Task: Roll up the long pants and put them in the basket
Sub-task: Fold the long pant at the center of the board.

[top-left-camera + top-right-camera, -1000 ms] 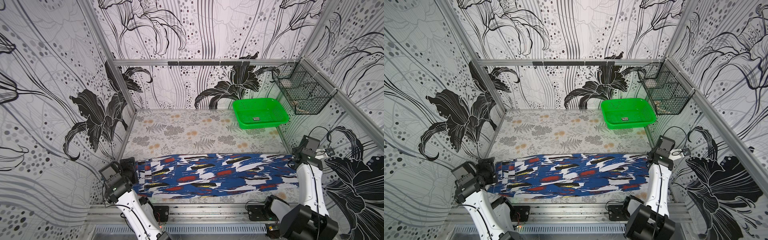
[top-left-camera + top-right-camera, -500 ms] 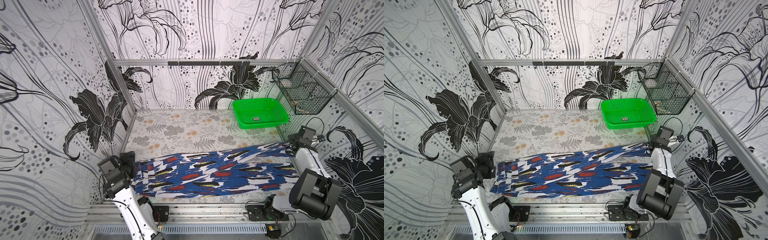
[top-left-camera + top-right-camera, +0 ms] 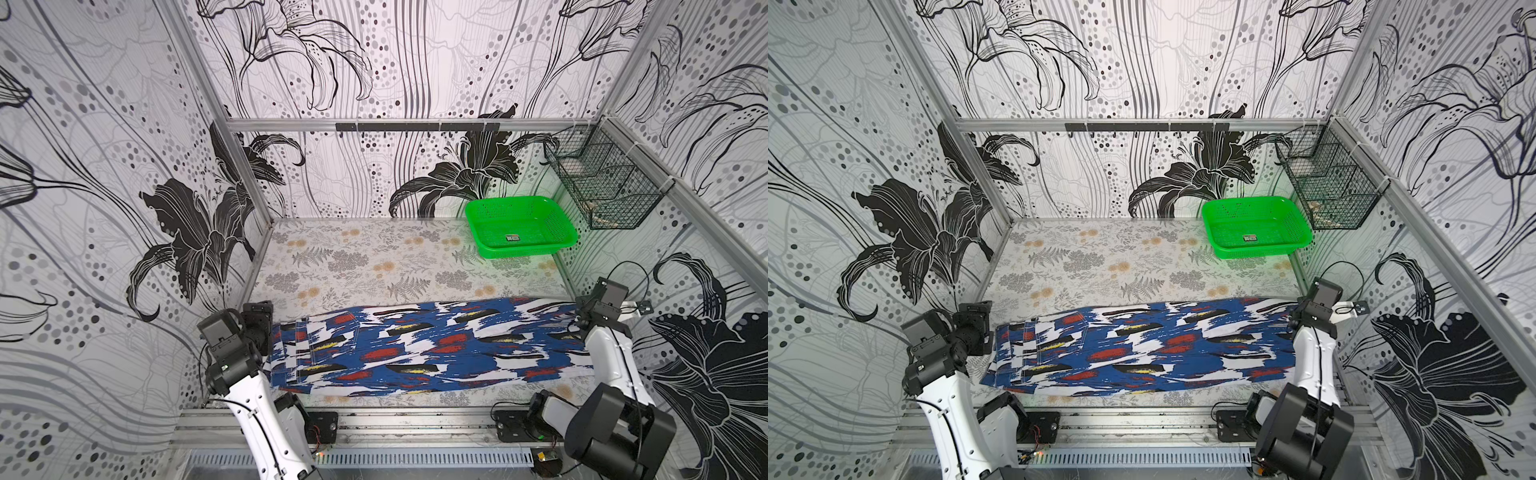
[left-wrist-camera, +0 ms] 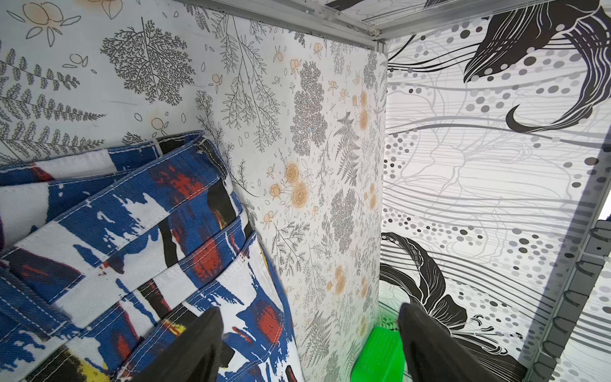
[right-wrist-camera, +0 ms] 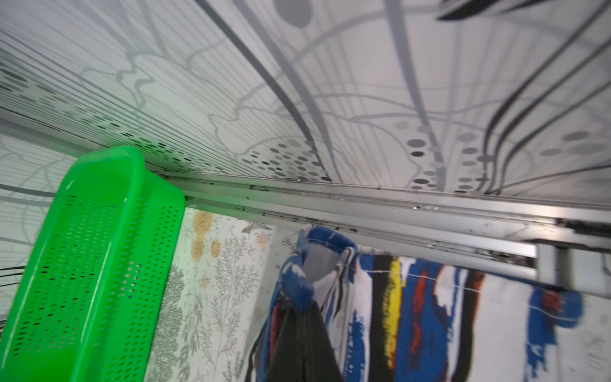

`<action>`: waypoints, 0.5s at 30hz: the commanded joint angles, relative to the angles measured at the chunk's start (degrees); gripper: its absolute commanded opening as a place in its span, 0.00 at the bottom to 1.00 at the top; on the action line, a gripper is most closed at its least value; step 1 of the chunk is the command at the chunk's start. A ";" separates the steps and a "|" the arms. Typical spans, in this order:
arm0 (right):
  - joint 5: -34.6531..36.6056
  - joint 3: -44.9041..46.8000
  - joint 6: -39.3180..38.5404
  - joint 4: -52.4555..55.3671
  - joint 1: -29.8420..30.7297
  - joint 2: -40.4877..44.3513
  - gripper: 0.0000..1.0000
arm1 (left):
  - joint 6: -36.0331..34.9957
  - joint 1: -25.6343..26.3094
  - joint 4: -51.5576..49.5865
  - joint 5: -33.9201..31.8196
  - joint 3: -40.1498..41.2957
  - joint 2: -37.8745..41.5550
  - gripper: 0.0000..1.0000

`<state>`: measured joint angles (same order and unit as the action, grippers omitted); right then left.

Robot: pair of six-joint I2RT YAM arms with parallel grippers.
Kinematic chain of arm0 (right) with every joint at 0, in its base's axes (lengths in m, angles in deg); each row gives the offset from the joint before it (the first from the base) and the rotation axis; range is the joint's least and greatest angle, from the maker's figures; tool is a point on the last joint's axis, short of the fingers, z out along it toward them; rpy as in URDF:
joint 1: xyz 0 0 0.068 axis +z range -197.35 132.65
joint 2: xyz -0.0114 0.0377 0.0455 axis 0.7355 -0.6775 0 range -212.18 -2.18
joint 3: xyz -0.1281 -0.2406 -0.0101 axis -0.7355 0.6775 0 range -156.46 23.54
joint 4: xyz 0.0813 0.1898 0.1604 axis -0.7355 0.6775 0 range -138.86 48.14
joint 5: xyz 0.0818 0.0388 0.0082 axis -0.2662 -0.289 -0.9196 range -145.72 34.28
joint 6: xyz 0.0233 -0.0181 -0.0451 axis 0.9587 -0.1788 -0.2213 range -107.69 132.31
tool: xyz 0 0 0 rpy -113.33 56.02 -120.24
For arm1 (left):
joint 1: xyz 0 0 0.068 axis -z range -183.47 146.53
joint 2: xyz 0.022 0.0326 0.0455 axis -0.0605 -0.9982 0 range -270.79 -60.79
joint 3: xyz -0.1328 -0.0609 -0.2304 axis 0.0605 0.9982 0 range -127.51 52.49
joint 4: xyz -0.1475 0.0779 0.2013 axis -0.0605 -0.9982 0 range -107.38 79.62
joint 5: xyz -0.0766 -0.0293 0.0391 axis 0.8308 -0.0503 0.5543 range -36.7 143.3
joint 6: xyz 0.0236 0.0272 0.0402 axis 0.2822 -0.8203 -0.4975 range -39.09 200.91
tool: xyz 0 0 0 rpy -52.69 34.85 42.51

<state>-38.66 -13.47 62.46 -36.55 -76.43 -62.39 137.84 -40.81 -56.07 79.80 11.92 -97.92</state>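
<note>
Dragged the hem end of the pants (image 3: 415,345) a little way toward the back wall over the last second, raising the far corner midway and laying it down again. Kept the right pincer (image 5: 299,311) clamped together on that hem corner, with a fold of cloth bunched at its tips in the wrist view. Left the pants spread flat across the near strip of the table (image 3: 353,257), now lying slightly aslant: hem at the right pincer, waistband just in front of the left pincer (image 4: 310,309). Held the left pincer wide apart and gripping nothing, with one finger (image 4: 198,344) over the waistband cloth and the other over bare table beside it. Moved the left arm hardly at all, only a touch higher than before.

Judged the shift a straightening pull, taking slack out of the legs before any rolling. Found no turn of a roll at either end, so put the task at its start. Expected the roll to need the held hem turned over onto the cloth and walked toward the left pincer, or that pincer closed on the waistband first.

Noted a green basket (image 3: 521,199) beyond the right pincer, near the hem but apart from it.
</note>
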 commanded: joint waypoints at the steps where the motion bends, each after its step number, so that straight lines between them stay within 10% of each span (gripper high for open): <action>1: 2.78 2.99 -1.52 4.25 -0.58 5.18 0.00 | -1.38 1.07 0.13 -0.81 -0.47 1.32 0.86; 15: 10.59 8.29 -5.41 19.52 -3.02 21.98 0.04 | -2.24 5.58 -1.77 -1.62 -1.70 3.01 0.86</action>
<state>-32.91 -6.19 58.94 -22.56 -79.16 -42.56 137.31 -35.98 -57.75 79.27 11.92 -95.69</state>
